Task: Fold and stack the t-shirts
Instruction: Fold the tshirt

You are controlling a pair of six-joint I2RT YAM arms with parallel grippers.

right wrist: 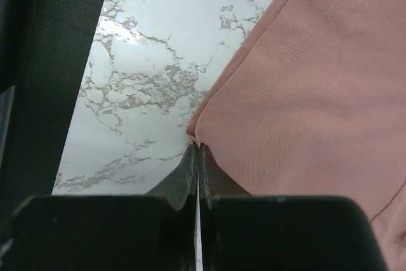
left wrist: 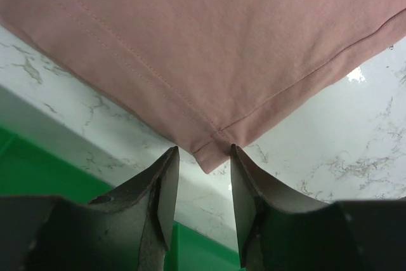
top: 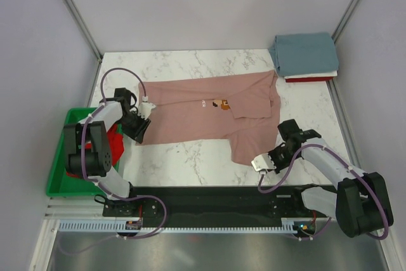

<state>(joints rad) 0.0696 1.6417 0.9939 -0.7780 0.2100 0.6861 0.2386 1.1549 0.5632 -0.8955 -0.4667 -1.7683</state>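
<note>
Progress looks partial: a grey-blue t-shirt [top: 304, 54] lies folded at the far right corner of the table [top: 184, 157], while the pink t-shirt [top: 209, 109] lies spread mid-table, partly folded. The left gripper [left wrist: 203, 157] is spread around one hem corner, and the right gripper [right wrist: 196, 150] pinches another. Red cloth [top: 114, 141] waits in the green tray [top: 60, 176].

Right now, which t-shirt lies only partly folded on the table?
The dusty-pink t-shirt, its far side turned in over the body. The grey-blue t-shirt lies folded at the far right corner.
</note>
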